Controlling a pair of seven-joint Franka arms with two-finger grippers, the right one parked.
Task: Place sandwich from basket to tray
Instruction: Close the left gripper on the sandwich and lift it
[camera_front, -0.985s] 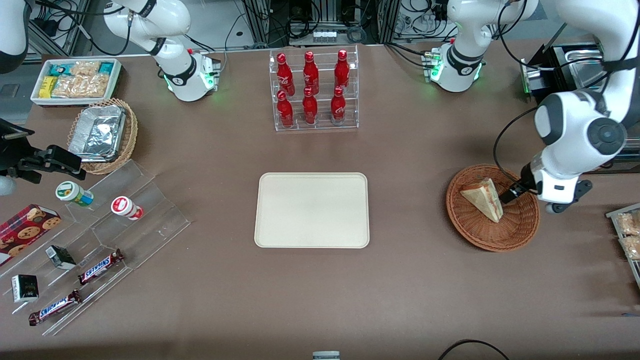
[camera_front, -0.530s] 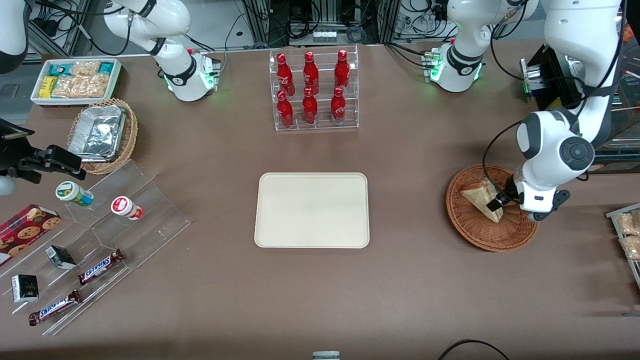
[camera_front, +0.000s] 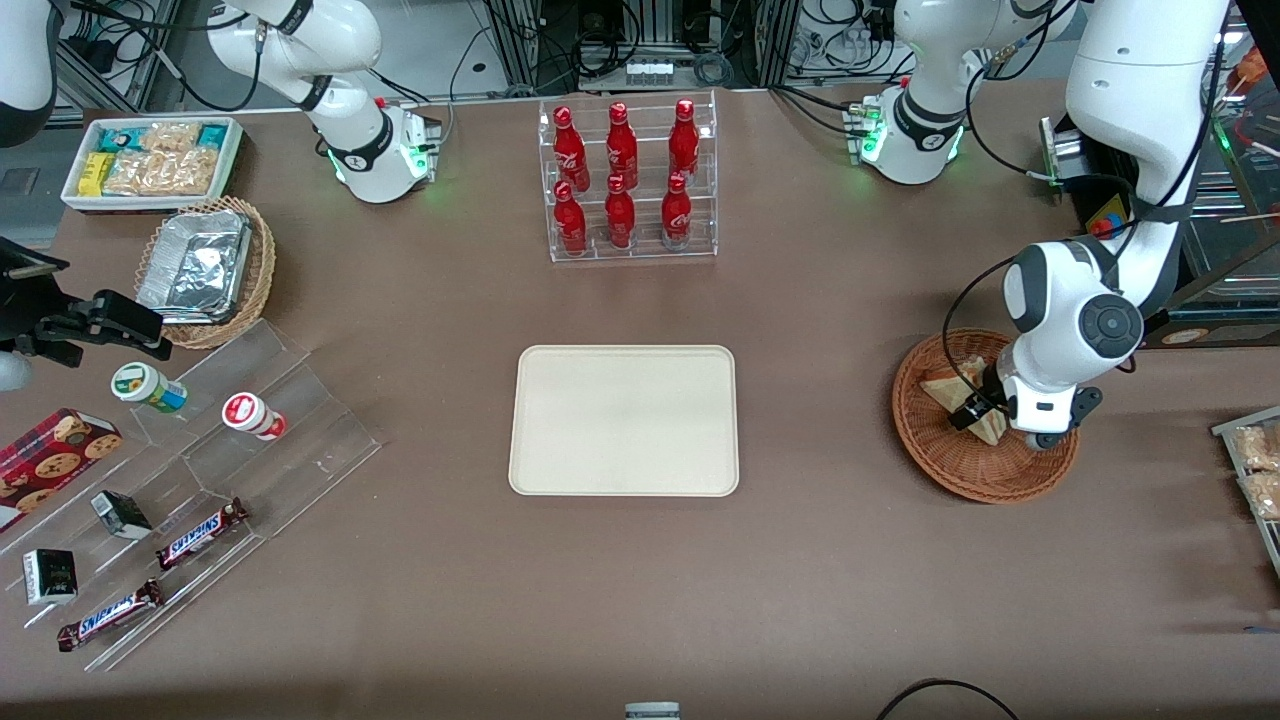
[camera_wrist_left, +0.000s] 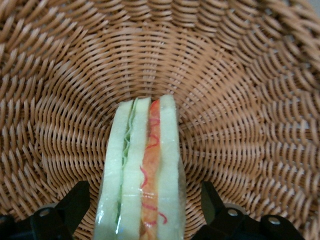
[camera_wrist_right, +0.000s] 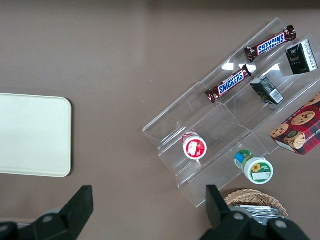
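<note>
The sandwich (camera_front: 942, 389) is a pale bread wedge lying in the round reddish-brown wicker basket (camera_front: 940, 460) toward the working arm's end of the table. In the left wrist view the sandwich (camera_wrist_left: 142, 170) shows its green and red filling layers, wrapped in clear film, on the basket's woven floor (camera_wrist_left: 235, 100). My left gripper (camera_front: 975, 412) is down in the basket, open, with one black finger (camera_wrist_left: 75, 205) on each side of the sandwich and a gap to each. The cream tray (camera_front: 624, 420) lies at the table's middle, bare.
A clear rack of red bottles (camera_front: 628, 180) stands farther from the front camera than the tray. A clear stepped display with snack bars and cups (camera_front: 200, 480), a tan basket with a foil container (camera_front: 205, 270) and a white snack box (camera_front: 150, 160) lie toward the parked arm's end.
My left gripper has moved over the basket toward the tray and lower, coming from the basket's edge to straddle the sandwich. The sandwich has not moved.
</note>
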